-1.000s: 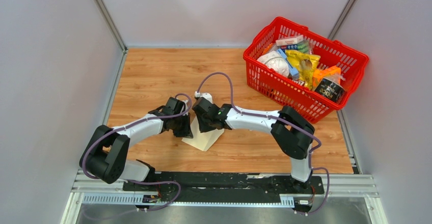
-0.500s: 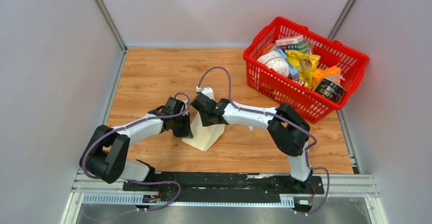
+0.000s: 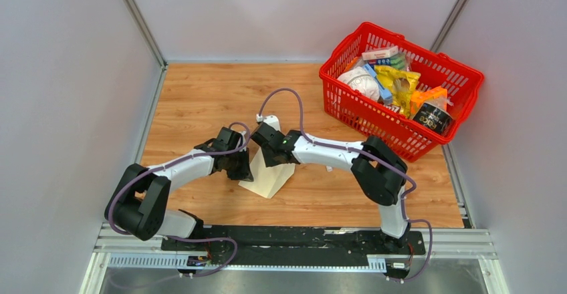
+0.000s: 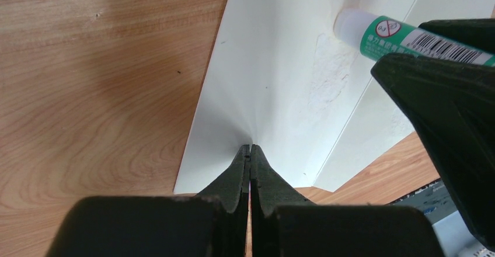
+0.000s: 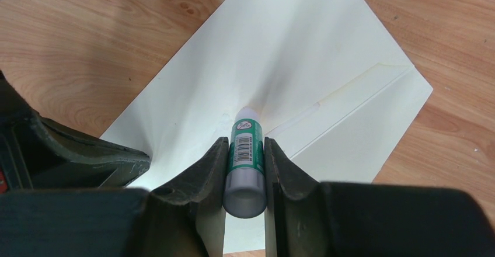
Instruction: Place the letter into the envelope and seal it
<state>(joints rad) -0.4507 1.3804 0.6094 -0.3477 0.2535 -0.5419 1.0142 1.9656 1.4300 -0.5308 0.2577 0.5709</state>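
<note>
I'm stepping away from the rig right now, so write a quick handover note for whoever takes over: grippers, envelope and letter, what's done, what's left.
Left gripper: shut, tips pressing the envelope onto the table.
Right gripper: shut on the glue stick, its tip touching the envelope paper.
Letter: not visible in any view; possibly inside already, cannot confirm.
Done: glue smears show on the paper near the stick's tip.
Left, likely: finish gluing, set the stick down, fold the flap, press it shut.
</note>
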